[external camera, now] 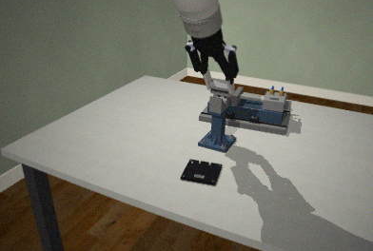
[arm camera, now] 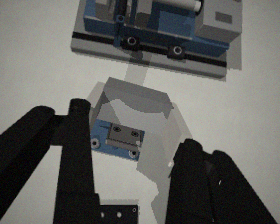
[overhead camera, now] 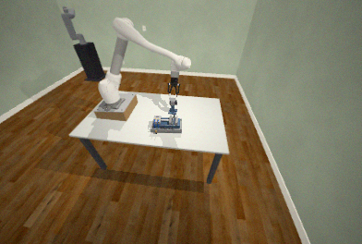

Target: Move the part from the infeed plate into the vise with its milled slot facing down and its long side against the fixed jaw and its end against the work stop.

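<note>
My black two-finger gripper (external camera: 218, 77) is pinching the small grey metal block (external camera: 220, 86), the part, and holds it tilted in the air just above the grey V-block on its blue pedestal (external camera: 218, 128). The flat black infeed plate (external camera: 202, 171) lies bare near the front of the white table (external camera: 95, 128), so the pick-up is already done, and I judge that I am in the step of carrying the part to a rest. In the wrist view the part (arm camera: 133, 102) covers most of the V-block, and behind it I see the blue vise on its grey base plate (arm camera: 156, 25), well apart from my fingers. I cannot tell from here which face carries the milled slot; the views are too coarse. I think the next move calls for lowering the part gently into the V of the rest, letting go, and then taking it again so that the slot can face down before I go to the vise.
</note>
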Action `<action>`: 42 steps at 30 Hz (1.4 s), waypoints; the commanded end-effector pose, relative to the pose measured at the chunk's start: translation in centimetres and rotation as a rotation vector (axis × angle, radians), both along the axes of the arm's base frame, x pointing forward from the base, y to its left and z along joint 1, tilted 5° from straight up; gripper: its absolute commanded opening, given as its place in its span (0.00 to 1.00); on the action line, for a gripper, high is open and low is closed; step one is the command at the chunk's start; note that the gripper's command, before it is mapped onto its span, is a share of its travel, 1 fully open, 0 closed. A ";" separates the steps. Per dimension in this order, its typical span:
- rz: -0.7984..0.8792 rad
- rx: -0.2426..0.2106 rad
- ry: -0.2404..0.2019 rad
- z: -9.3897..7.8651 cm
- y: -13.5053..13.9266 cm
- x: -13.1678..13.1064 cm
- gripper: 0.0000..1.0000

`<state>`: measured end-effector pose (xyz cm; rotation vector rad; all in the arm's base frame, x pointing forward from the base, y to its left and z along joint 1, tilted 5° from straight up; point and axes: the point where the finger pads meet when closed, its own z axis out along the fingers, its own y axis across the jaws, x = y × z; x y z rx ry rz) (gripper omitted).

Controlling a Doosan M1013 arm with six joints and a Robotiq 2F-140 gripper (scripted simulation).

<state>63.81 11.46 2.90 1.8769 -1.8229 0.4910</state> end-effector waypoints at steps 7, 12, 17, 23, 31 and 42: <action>0.004 -0.106 -0.002 -0.3 0.3 0.0 0.00; 0.006 -0.129 -0.002 -0.3 0.4 0.0 0.00; 0.009 -0.159 -0.002 -0.4 0.4 0.0 0.00; 0.011 -0.183 -0.002 -0.4 0.5 0.0 0.00; 0.012 -0.194 -0.002 -0.4 0.5 0.0 0.00; 0.012 -0.198 -0.003 -0.4 0.5 0.0 0.00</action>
